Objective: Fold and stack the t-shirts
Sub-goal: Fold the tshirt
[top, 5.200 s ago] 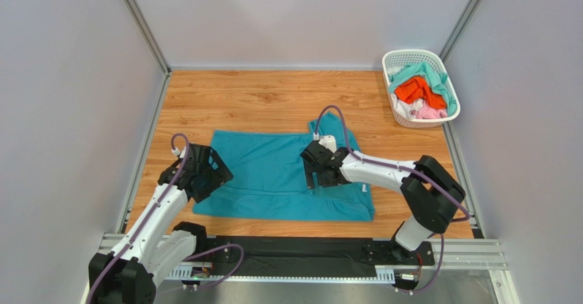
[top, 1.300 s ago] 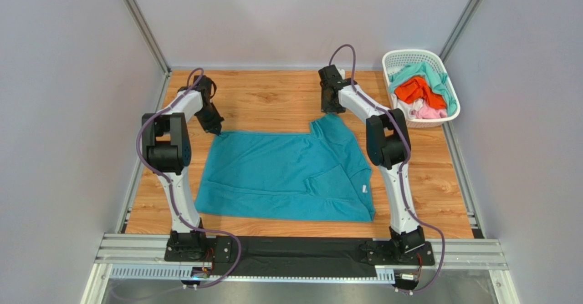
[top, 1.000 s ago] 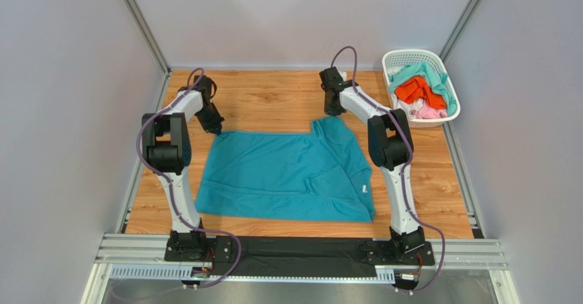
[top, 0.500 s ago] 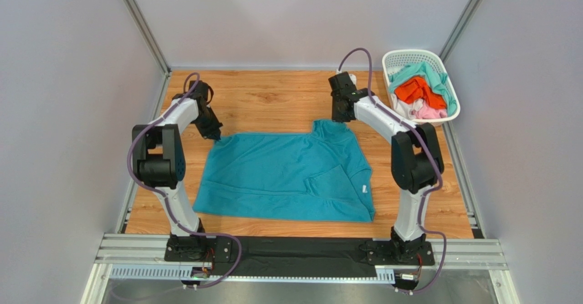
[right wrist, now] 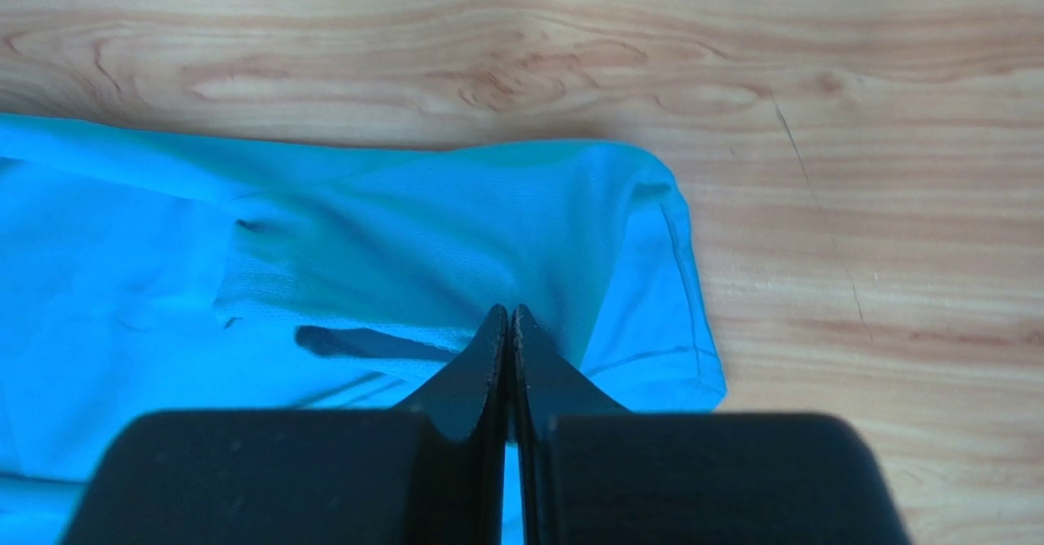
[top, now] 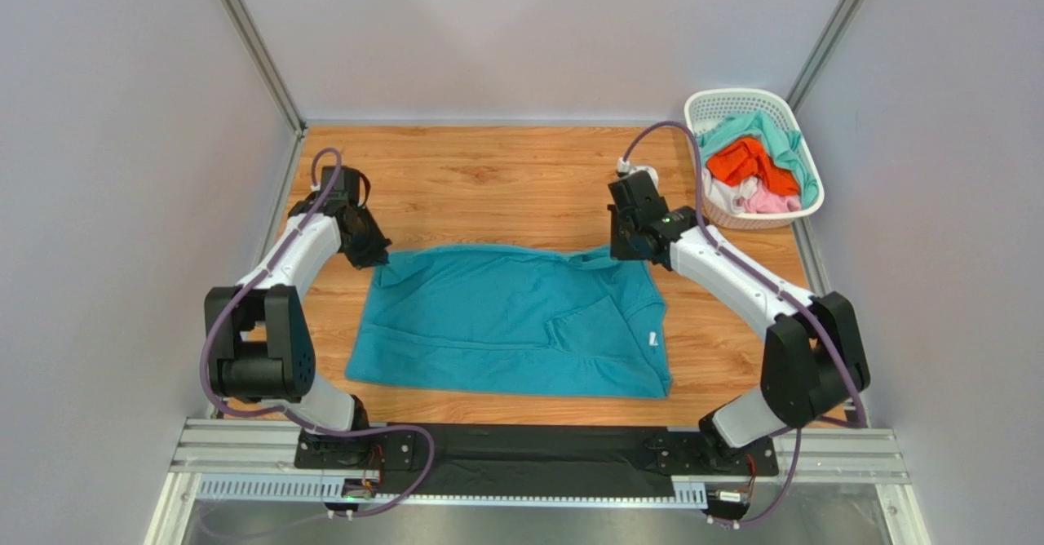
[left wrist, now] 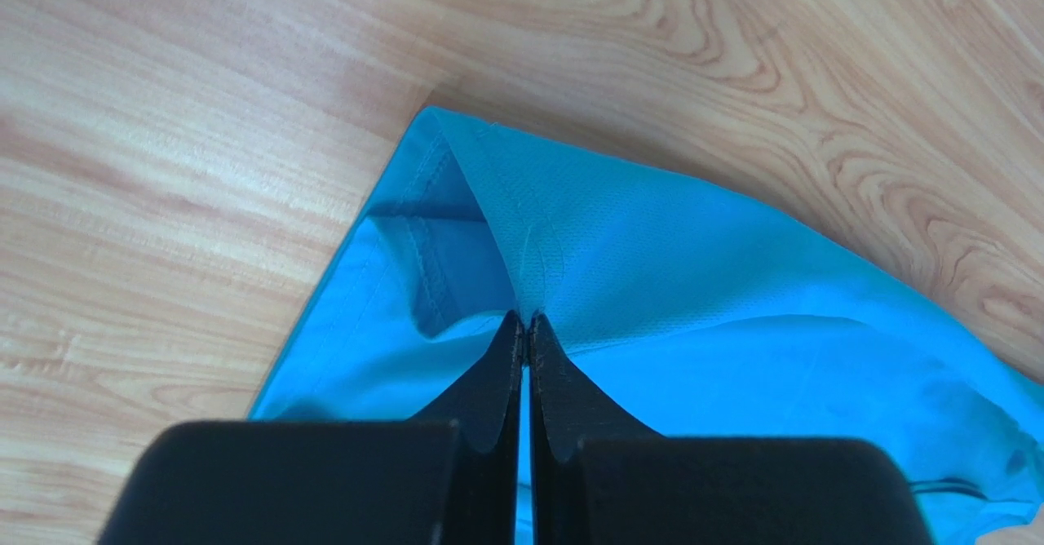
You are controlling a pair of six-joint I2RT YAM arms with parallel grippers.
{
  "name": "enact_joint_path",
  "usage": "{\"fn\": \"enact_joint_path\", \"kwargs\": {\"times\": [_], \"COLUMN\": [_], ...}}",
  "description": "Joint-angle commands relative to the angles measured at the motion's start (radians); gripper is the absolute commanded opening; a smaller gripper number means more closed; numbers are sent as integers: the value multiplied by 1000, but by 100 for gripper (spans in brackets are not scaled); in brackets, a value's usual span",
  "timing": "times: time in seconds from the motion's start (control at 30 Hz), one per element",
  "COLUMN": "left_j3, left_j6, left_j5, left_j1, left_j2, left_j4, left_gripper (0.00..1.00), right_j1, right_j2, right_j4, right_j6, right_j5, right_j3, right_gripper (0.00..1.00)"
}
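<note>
Wood table (top: 490,178), top cam: the teal t-shirt (top: 515,325) lies spread at centre-front. Its far edge is now bunched and drawn nearer the arms than a sec ago, when both far corners sat further back, so the far-to-near fold looks begun, not finished. The white basket (top: 735,92) at the far-right corner holds the rest, i.e. a mint-green shirt (top: 772,127), an orange shirt (top: 739,160) and a pale pink shirt (top: 766,202), all crumpled and none folded yet. The left gripper (top: 371,253) has the teal shirt's far-left corner and the right gripper (top: 621,251) its far-right corner, approx level w/ each other. Wrist cams give what the top cam can't: each pair of jaws is pressed tight together w/ fabric caught at the tips, cloth tenting up off the wood. Only the top cam shows the near hem, the small white neck label (top: 653,340) at right, and the basket.
</note>
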Motion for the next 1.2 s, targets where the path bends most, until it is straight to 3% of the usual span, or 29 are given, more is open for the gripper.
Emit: {"fn": "enact_joint_path", "kwargs": {"times": [0.0,0.5,1.17], "left_j3": [-35,-242,-387], "left_j6": [-7,-38,-125], "left_j5": [14,-11,-78], "left_j1": [4,4,6], "left_j2": [-77,-326,-528], "left_j4": [30,40,-5], "left_gripper": [0,0,0], "right_j1": [9,72,87], "right_j2": [-111,-485,-610], "right_j4": [-13,-97,-199], "right_j6": [25,63,77], "right_j5": [1,-177,-258], "right_j3": [-66,-323,-428], "right_gripper": [0,0,0]}}
